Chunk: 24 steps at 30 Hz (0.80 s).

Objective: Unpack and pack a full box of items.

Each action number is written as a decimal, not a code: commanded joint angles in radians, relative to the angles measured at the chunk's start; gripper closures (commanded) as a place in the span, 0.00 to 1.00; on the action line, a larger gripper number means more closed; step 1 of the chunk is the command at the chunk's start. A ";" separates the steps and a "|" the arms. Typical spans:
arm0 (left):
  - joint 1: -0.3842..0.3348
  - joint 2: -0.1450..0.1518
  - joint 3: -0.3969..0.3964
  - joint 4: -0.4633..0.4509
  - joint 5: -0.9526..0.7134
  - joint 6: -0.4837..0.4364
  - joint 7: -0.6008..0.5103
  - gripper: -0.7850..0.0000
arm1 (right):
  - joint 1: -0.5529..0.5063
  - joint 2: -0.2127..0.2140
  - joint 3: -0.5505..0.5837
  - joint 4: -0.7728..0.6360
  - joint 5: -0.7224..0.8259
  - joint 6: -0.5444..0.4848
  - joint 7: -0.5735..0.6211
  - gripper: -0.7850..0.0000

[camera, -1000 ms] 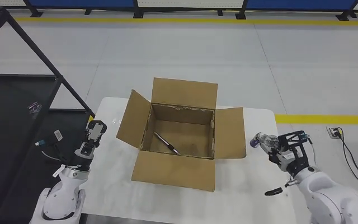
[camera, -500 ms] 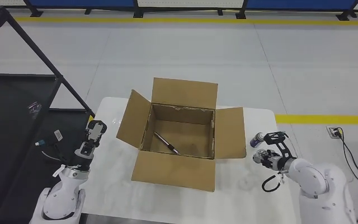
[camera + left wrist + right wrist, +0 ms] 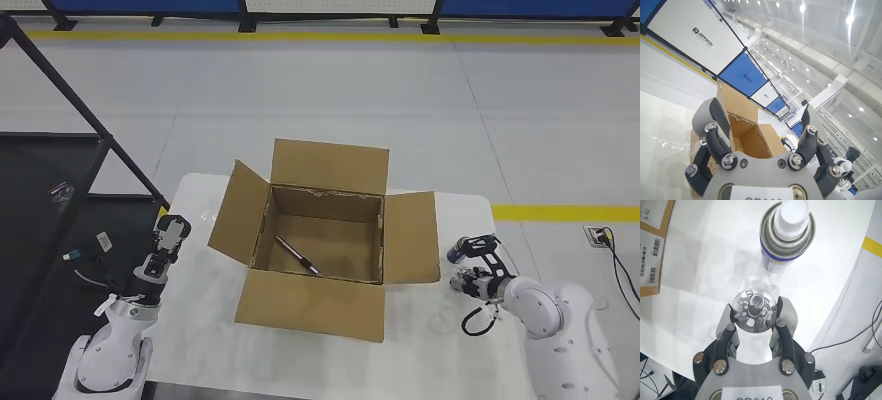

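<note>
The brown cardboard box (image 3: 322, 240) is staying put; my right gripper (image 3: 755, 310), clamping a round silver metal part (image 3: 754, 311), is lowering beside the blue spray can (image 3: 785, 237); my left gripper (image 3: 761, 109) is gaping wide.

Open brown cardboard box (image 3: 310, 300), matt, with rough torn edges. A round grey cast-metal disc (image 3: 754, 311), dull and ridged. A blue cylindrical spray can (image 3: 786, 237) with shiny metal rim and white plastic nozzle. Smooth, glossy white table (image 3: 706, 266).
</note>
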<state>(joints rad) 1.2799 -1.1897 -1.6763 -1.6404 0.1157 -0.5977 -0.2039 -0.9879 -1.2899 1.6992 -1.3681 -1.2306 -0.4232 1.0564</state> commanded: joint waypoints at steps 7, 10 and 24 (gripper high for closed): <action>0.000 0.000 0.000 0.000 0.000 0.000 0.000 0.00 | 0.019 0.013 -0.023 0.031 -0.003 0.006 0.010 0.59; 0.000 0.000 0.000 0.000 0.000 0.000 0.000 0.00 | 0.025 0.017 -0.032 0.039 -0.002 0.008 0.012 0.55; 0.000 0.000 0.000 0.000 0.000 0.000 0.000 0.00 | 0.038 0.039 -0.048 0.023 0.023 0.025 0.022 0.00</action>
<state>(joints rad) 1.2799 -1.1897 -1.6763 -1.6404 0.1157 -0.5977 -0.2039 -0.9501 -1.2530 1.6509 -1.3409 -1.2085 -0.3995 1.0775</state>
